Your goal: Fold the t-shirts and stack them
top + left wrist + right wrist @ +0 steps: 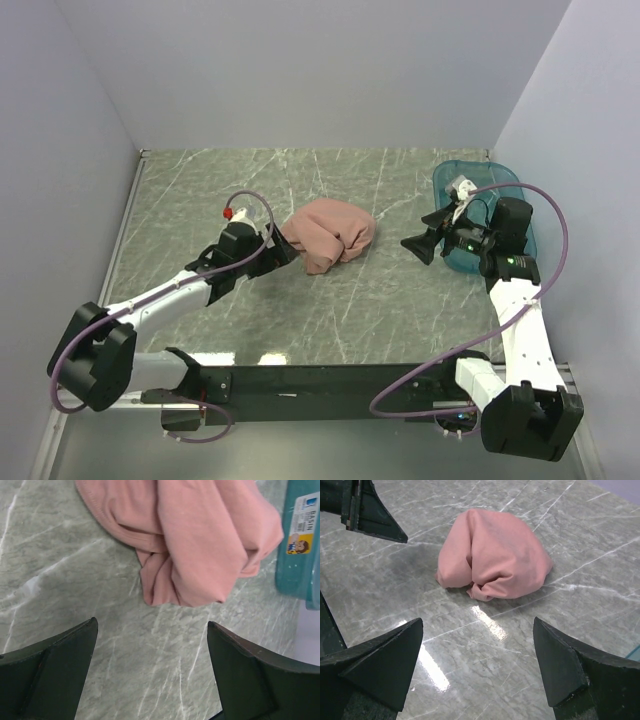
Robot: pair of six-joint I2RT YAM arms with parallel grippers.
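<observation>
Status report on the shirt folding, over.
Left tool open, empty. Right tool open, empty. Pink t-shirt crumpled between them. Teal tub under right arm, path clear.

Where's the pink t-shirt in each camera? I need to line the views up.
Top external: pink t-shirt crumpled at picture centre.
Left wrist: t-shirt fills the upper centre, running off the top edge.
Right wrist: t-shirt bunched in the upper centre.
Shared landmark: teal tub, right of the shirt in the top view and at the left wrist view's right edge.
</observation>
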